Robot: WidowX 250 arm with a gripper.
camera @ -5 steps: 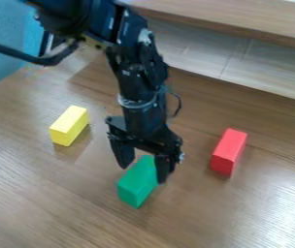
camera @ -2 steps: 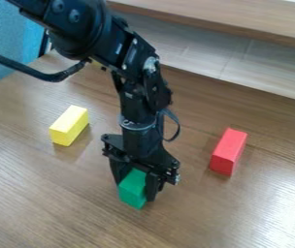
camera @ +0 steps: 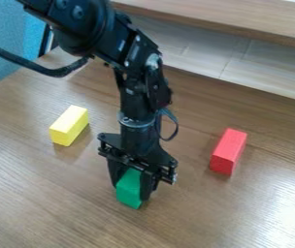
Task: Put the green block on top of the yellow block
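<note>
Where the gripper (camera: 131, 190) hangs, its fingers (camera: 147, 187) clamp green block (camera: 129, 193); yellow block (camera: 68, 125) lies apart.

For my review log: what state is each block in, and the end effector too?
Green block: held between the end effector's fingers, low at the table, not stacked.
Yellow block: lying on the table, nothing on top, not gripped.
Red block: lying on the table, not gripped.
End effector: closed on the green block.
</note>
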